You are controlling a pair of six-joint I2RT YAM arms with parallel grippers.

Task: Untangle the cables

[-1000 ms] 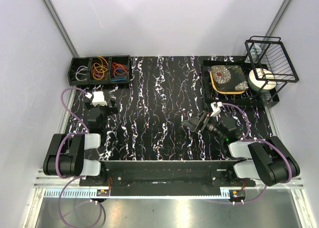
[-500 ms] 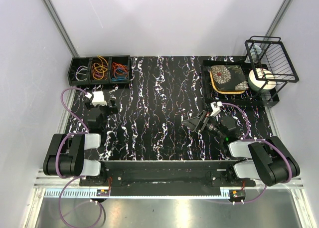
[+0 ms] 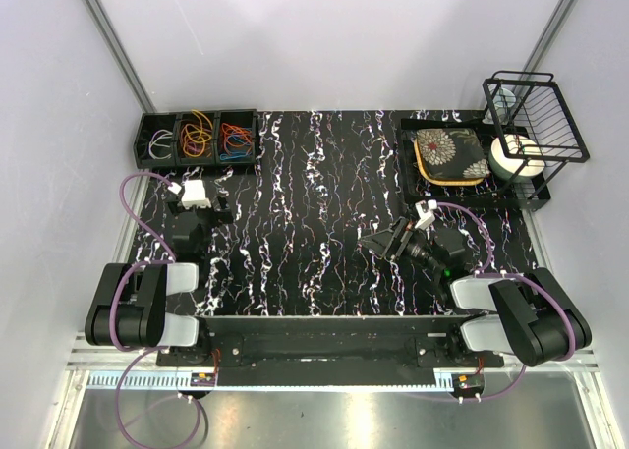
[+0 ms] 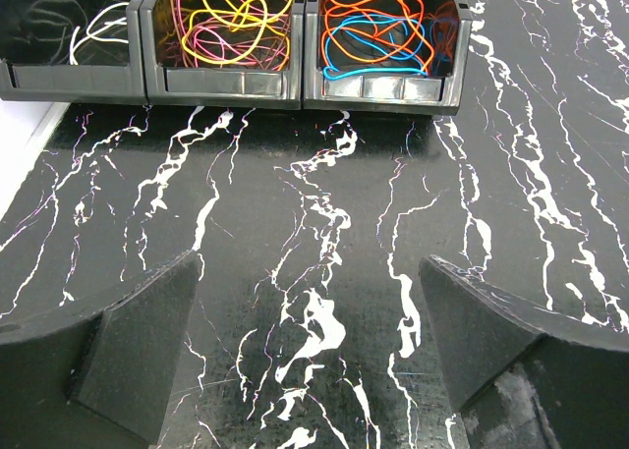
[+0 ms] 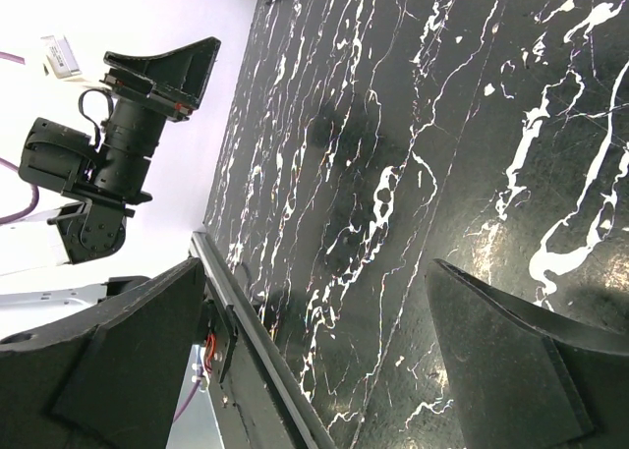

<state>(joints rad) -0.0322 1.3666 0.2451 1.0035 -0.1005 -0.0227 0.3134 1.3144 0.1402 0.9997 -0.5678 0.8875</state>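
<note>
my left gripper [image 4: 310, 272]: jaws wide apart, empty | my right gripper [image 5: 316, 272]: likewise, empty | cables [image 4: 378, 22]: tangled in bins [image 4: 226, 81], top of left wrist view | next: I'd pinch one outer strand, not the clump, and lift slowly

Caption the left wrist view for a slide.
Open left gripper facing three black bins of tangled coloured cables.

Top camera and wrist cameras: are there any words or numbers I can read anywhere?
None can be read.
The label slots on the bins look blank.
The small white tag in the right wrist view is too blurred to read.
</note>
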